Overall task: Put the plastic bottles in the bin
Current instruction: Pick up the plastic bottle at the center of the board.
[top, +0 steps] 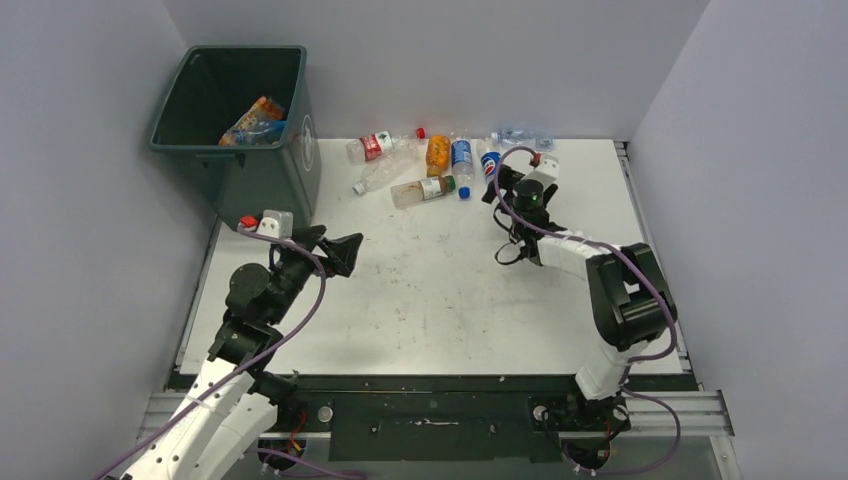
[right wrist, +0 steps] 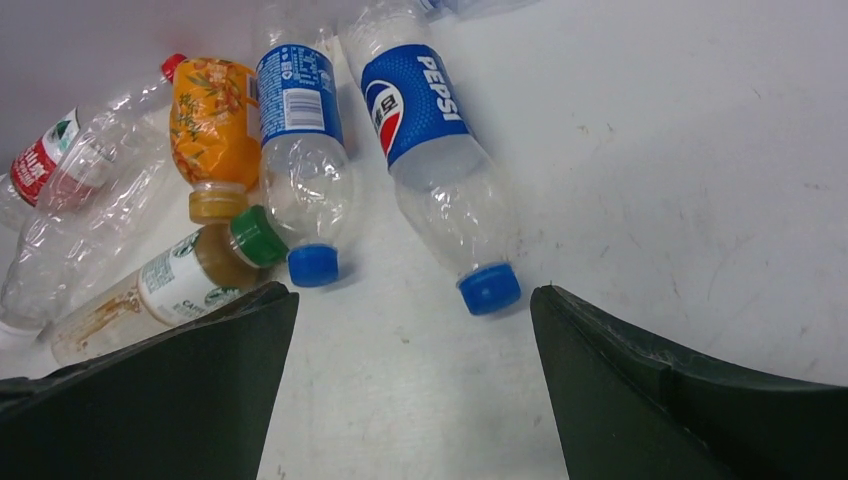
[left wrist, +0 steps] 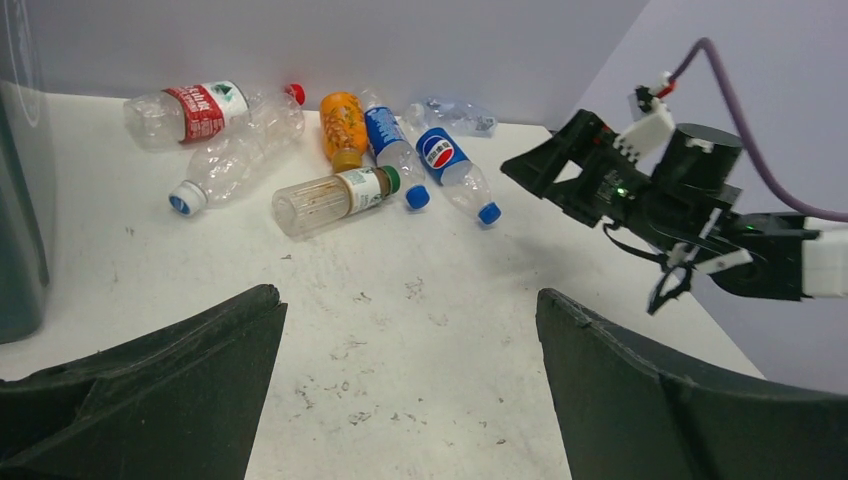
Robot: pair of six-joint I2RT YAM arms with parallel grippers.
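Note:
The dark green bin (top: 298, 95) stands at the back left with a few bottles (top: 255, 122) inside. Several plastic bottles lie along the back of the table: a red-labelled clear one (top: 372, 146), an orange one (top: 437, 154), a brown one with a green cap (top: 425, 189), a blue-labelled one (top: 461, 160) and a Pepsi bottle (top: 489, 163). My right gripper (top: 503, 186) hangs open just short of the Pepsi bottle (right wrist: 430, 150), whose blue cap lies near the right finger. My left gripper (top: 338, 245) is open and empty beside the bin's near corner, facing the pile (left wrist: 330, 195).
A crumpled clear bottle (top: 520, 138) lies against the back wall. Grey walls close in the table (top: 430, 300) on three sides. The right arm's wrist and purple cable (left wrist: 700, 180) show at the right of the left wrist view.

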